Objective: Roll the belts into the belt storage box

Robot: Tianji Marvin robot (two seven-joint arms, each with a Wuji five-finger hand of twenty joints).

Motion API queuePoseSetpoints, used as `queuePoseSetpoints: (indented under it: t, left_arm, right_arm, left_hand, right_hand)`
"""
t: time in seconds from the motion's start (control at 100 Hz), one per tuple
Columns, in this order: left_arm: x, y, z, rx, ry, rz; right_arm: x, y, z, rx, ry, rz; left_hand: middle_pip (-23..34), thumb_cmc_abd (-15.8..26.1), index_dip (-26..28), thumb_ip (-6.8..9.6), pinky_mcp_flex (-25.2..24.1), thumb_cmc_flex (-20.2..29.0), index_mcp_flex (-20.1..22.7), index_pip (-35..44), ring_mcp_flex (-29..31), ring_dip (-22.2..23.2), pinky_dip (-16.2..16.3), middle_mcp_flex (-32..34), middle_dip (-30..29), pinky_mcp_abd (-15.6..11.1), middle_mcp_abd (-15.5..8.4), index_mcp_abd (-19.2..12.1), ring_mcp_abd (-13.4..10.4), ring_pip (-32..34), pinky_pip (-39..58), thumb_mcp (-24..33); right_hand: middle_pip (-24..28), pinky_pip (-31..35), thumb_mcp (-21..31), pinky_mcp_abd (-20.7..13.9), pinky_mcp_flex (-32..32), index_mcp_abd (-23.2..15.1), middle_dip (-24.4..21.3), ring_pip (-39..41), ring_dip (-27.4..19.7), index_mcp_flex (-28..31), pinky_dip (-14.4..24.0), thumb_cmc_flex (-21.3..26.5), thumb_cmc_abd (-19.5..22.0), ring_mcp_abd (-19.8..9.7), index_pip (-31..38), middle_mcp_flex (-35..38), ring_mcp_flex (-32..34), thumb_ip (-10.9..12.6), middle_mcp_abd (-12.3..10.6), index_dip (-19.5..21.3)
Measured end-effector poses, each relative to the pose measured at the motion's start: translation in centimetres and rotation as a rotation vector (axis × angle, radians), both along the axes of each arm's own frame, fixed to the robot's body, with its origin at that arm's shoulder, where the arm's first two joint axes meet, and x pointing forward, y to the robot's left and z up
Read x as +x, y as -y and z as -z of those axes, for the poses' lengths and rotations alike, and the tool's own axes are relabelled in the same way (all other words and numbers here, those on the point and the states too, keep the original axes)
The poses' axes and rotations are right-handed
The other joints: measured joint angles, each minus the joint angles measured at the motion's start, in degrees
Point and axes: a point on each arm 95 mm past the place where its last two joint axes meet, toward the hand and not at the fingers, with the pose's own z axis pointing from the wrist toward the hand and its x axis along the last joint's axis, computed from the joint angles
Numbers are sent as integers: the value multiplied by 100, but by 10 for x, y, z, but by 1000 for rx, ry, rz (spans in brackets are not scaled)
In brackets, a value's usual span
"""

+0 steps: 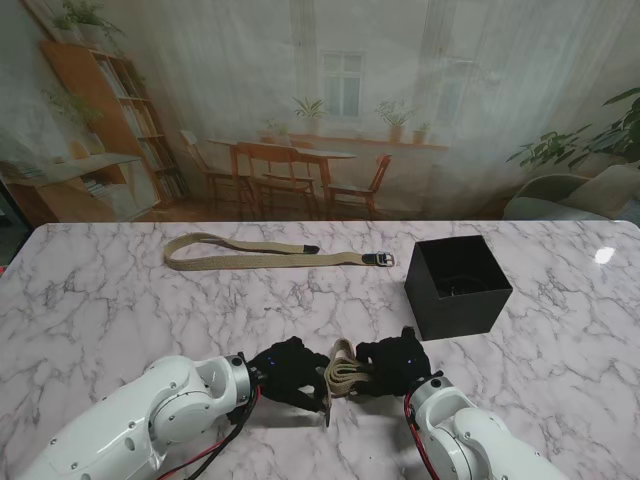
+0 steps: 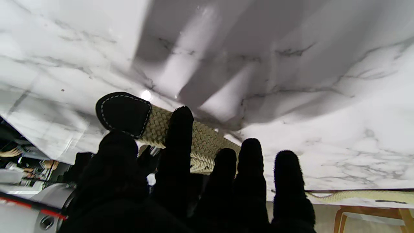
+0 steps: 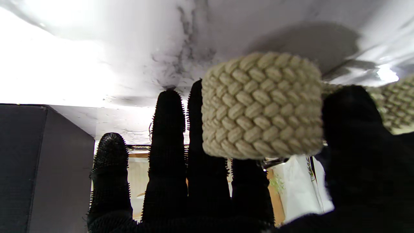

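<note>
The right hand grips one woven belt near the robot.

The right hand [image 1: 394,366] clasps the rolled beige belt [image 1: 345,373], the left hand part open beside it. Beyond lie a second belt [image 1: 270,255], stretched flat, and the black storage box [image 1: 457,286] on the white marble table [image 1: 110,300]; behind it hangs a printed dining-room backdrop [image 1: 330,100].

This looks like a robot test setup staged to resemble a home, not a real room. A white marble-patterned desk [image 1: 120,290] stands before a printed backdrop [image 1: 330,110] that pictures a dining table with wooden chairs, a bookshelf, potted plants and a curtained window. The backdrop hangs flat like a sheet, and its lower edge meets the desk's far edge directly.
</note>
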Motion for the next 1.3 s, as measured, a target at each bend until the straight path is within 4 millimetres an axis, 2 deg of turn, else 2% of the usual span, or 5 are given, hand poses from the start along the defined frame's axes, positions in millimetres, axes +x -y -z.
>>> queuePoseSetpoints:
  t: [0.27,0.61,0.86,1.17,1.3]
  left_arm:
    - [-12,-17,-22,-51,98,12]
    - [-7,-39,-28,-12,173,-28]
    - [7,-47,-24,69,207,-32]
    - [6,-48,-9,39,158,-4]
    - [3,-40,-3,25,158,22]
  right_arm:
    - [0,0,0,-1,-1,-4]
    - [2,-1,-1,-4,-5,-18]
    - [2,-1,-1,-3,-6,-21]
    - [1,-2,-1,-2,-6,-22]
    - [1,-2,-1,-1,-7,-23]
  left_hand:
    - [-17,-607,358,0,284,1383,-187,22,281,0,69,71,-9,-8,-508,-138,-72,0,26,302]
    - [-17,-457,-413,17,331,1379,-1053,-1080,297,0,67,48,-158,-9,-576,-510,-68,0,96,979]
    - [-92,-612,-1221,81,116,1197,-1754,-1577,-4,-118,-6,-942,-391,-21,-642,-836,-149,-11,10,1467]
    - [1,-870,-2,80,19,855,-1751,-426,-164,-124,-7,-1141,-393,-28,-701,-973,-213,-15,-67,712]
    - [54,-1174,1193,80,18,828,-1745,529,-164,-124,-7,-1141,-341,-30,-701,-968,-213,-15,-67,666]
  right_hand:
    - [-13,6,0,0,0,0,-3,20,1,-2,-17,0,0,9,1,-20,0,0,0,-62]
    - [-13,10,0,0,0,0,-3,59,62,-6,-52,0,0,62,1,-28,3,0,0,-64]
    - [-13,10,0,0,0,0,-2,61,62,-18,-65,0,0,64,1,-88,3,0,0,-65]
    - [-13,10,0,0,-1,0,-1,63,62,-20,-76,0,1,67,1,-97,3,0,0,-66]
    - [-13,10,0,0,-2,0,5,66,62,-21,-79,0,2,67,1,-97,2,0,0,-66]
